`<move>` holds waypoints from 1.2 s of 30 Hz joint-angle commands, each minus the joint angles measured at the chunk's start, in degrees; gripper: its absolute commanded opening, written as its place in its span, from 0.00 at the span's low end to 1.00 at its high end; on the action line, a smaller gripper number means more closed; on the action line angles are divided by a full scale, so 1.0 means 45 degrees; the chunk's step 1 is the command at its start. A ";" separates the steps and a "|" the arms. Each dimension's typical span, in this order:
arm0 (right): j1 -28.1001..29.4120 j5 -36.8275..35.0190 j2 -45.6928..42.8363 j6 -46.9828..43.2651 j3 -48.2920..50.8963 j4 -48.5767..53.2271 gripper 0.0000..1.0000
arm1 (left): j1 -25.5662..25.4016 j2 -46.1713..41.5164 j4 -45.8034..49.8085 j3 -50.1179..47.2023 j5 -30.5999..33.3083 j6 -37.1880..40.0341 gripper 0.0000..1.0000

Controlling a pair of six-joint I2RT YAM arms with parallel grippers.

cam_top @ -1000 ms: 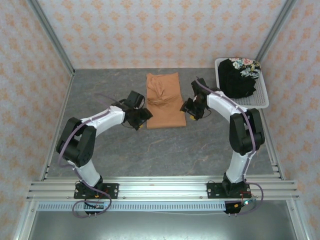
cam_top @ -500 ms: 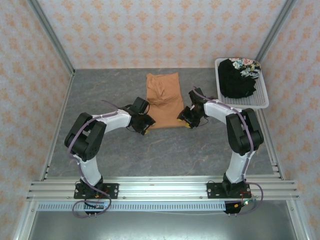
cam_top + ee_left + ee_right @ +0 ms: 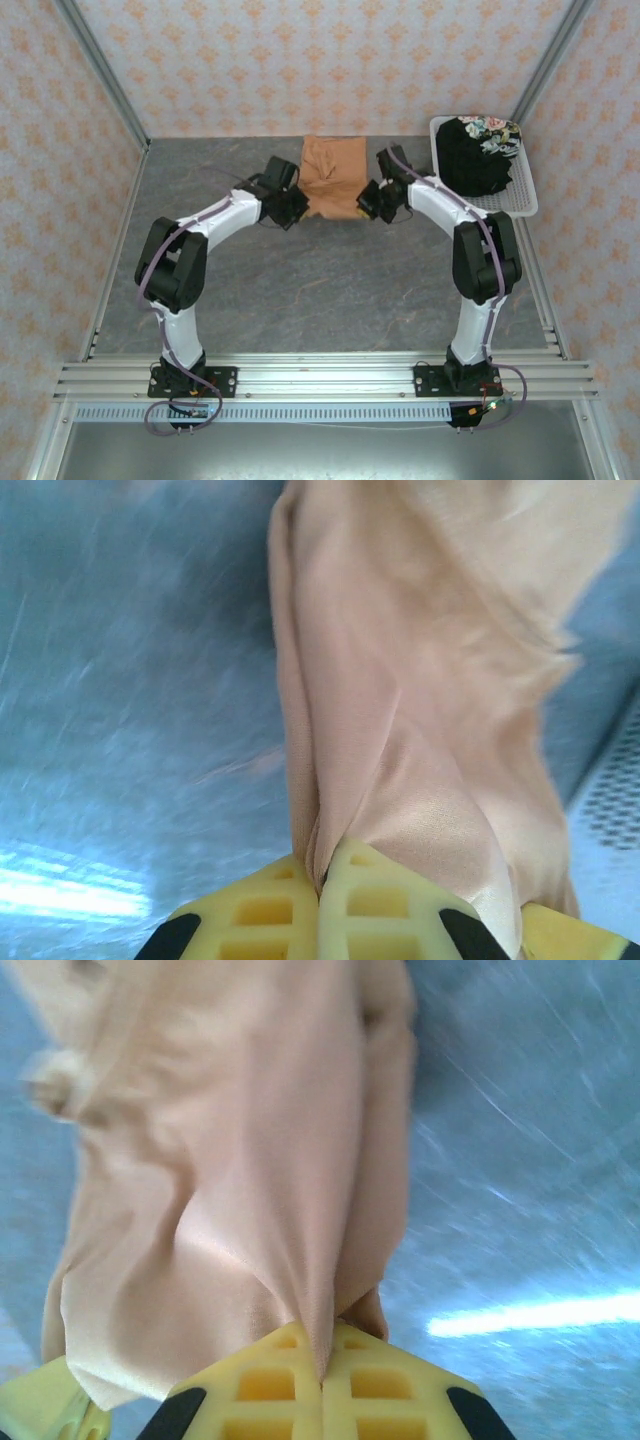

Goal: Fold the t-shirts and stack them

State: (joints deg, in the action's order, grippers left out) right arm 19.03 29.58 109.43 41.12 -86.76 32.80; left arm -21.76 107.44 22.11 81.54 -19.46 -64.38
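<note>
Where the top external view looks down on the gray table, the white mesh basket sits at the far right corner and serves as the marker for everything else. Inside the basket lies the black t-shirt, bunched up, with a floral patch on its far side. Left of the basket, at the far middle of the table, lies the orange t-shirt, gathered into a short, rumpled shape. The right gripper sits between the basket and that shirt, at the shirt's near corner on the basket side. The left gripper is at the shirt's near corner on the side away from the basket. Both arms reach forward and bend inward toward the cloth.

Seen from the left wrist, the left gripper has its yellow fingers pressed together, pinching a fold of the orange t-shirt, which stretches away from them over the table. A white perforated surface, apparently the basket, shows beyond the cloth at the right edge.

Seen from the right wrist, the right gripper is likewise closed, its yellow fingers nipping a ridge of the orange t-shirt, with the fabric hanging in folds above the table.
</note>
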 commanded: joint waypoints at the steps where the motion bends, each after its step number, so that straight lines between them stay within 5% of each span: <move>1: -0.0140 -0.0708 -0.0545 -0.0308 -0.1238 0.1302 0.00 | 0.0304 -0.1297 0.1268 0.1157 0.0578 0.1085 0.00; 6: -0.0088 -0.0160 -0.1050 -0.0080 -0.0406 0.1420 0.00 | 0.0097 -0.1734 0.1403 -0.0110 -0.0234 0.1332 0.00; 12: 0.0423 0.0682 -0.2382 0.0206 0.3343 0.0550 0.00 | -0.0745 -0.2693 0.0870 -0.3736 -0.0811 0.1236 0.00; 22: 0.2626 0.1199 -0.5198 0.0650 0.8591 0.0698 0.00 | -0.2993 -0.4726 0.0804 -0.8423 -0.1036 0.0419 0.00; 29: 0.2960 0.1592 -0.7432 0.0905 1.0388 0.1536 0.00 | -0.4477 -0.6659 0.1686 -0.9317 -0.0244 -0.0285 0.00; 36: 0.2959 0.0793 -0.9570 0.1391 0.8990 0.3677 0.00 | -0.5042 -0.9177 0.3566 -0.7815 0.0932 -0.0205 0.00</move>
State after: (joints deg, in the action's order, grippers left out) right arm 32.47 37.10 69.38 45.28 -42.98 41.87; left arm -44.34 69.08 30.87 43.18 -21.19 -64.69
